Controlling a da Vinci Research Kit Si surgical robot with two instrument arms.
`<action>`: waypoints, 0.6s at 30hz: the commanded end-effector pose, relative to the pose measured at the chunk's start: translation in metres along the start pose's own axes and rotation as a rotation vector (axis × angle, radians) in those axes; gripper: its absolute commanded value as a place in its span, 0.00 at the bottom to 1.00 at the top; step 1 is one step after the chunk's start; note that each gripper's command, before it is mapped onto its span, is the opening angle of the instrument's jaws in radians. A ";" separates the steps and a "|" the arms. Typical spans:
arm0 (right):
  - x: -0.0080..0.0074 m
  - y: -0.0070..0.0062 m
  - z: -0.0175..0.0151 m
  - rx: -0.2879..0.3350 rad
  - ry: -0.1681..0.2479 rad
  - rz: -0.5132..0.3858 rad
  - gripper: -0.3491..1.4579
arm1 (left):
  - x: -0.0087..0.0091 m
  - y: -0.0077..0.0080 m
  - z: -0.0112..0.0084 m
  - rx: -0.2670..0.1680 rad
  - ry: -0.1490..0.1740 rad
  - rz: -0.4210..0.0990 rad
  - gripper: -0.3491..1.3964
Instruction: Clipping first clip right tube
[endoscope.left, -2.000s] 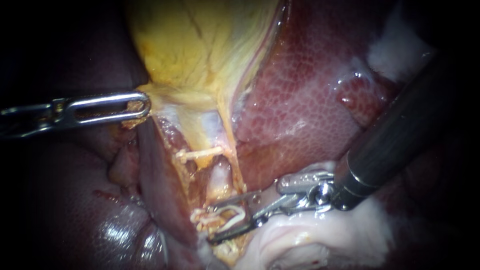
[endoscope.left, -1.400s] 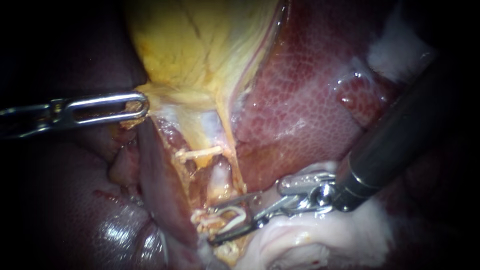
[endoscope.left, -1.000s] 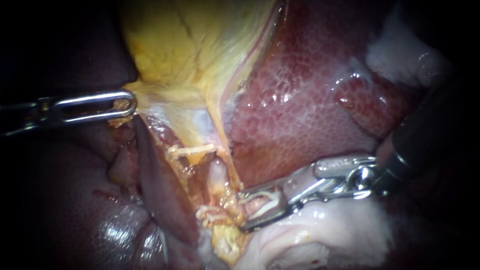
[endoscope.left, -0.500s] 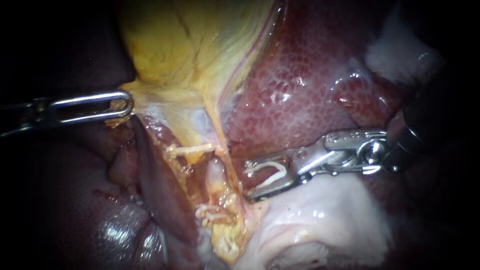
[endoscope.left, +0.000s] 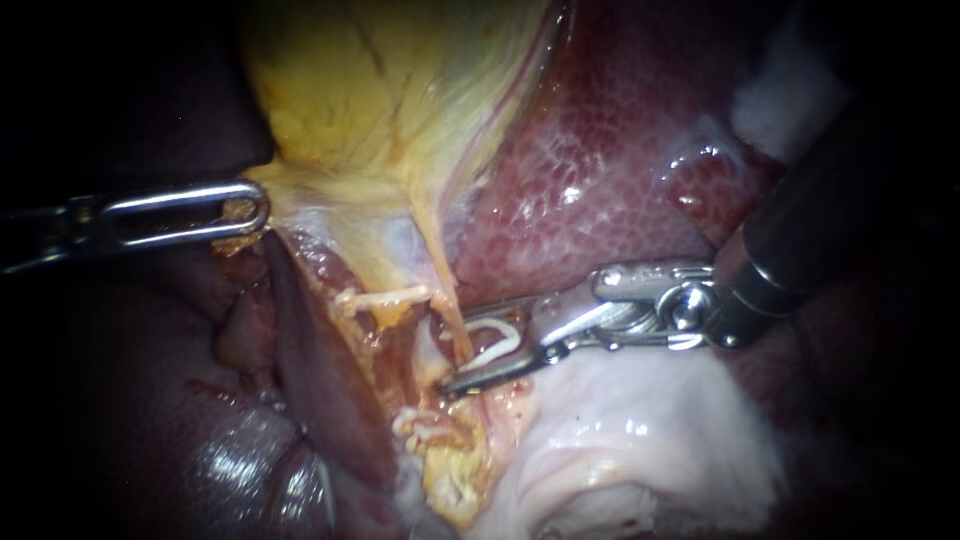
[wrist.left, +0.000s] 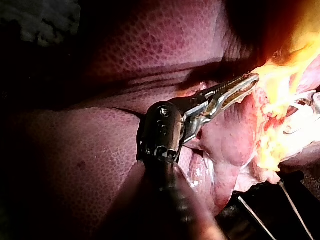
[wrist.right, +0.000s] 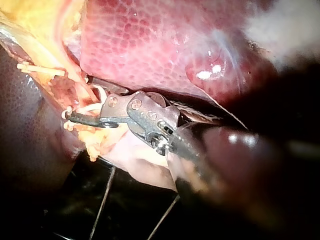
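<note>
My right instrument (endoscope.left: 458, 350) comes in from the right, its jaws open with a white clip (endoscope.left: 497, 340) seated between them. The jaws straddle the thin yellowish right tube (endoscope.left: 447, 290), which runs down from the gallbladder (endoscope.left: 400, 90). The right wrist view shows the same jaws (wrist.right: 82, 102) either side of that strand. My left instrument (endoscope.left: 245, 210) has its jaws shut on the gallbladder's lower edge and holds it to the left. In the left wrist view those jaws (wrist.left: 240, 87) lie together against the yellow tissue.
The red liver (endoscope.left: 620, 180) lies behind and to the right. Pale white tissue (endoscope.left: 640, 440) sits under the right instrument's shaft. A white clip (endoscope.left: 385, 297) crosses the left tube, and more white clips (endoscope.left: 420, 430) show lower down.
My right instrument drew back to the right from the lower clips, rose, then advanced left so its open jaws now straddle the right tube higher up. The left instrument shifted slightly left.
</note>
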 end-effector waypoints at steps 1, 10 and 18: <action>-0.0003 -0.0002 0.0002 0.027 -0.011 0.004 0.46 | 0.0000 0.0001 0.0001 0.000 0.000 0.000 0.00; -0.0024 -0.0010 0.0013 0.077 -0.036 0.021 0.45 | -0.0002 0.0005 0.0000 0.001 0.002 -0.001 0.00; -0.0033 -0.0009 0.0007 0.079 -0.039 0.034 0.44 | -0.0014 0.0008 -0.0008 -0.003 -0.011 -0.015 0.00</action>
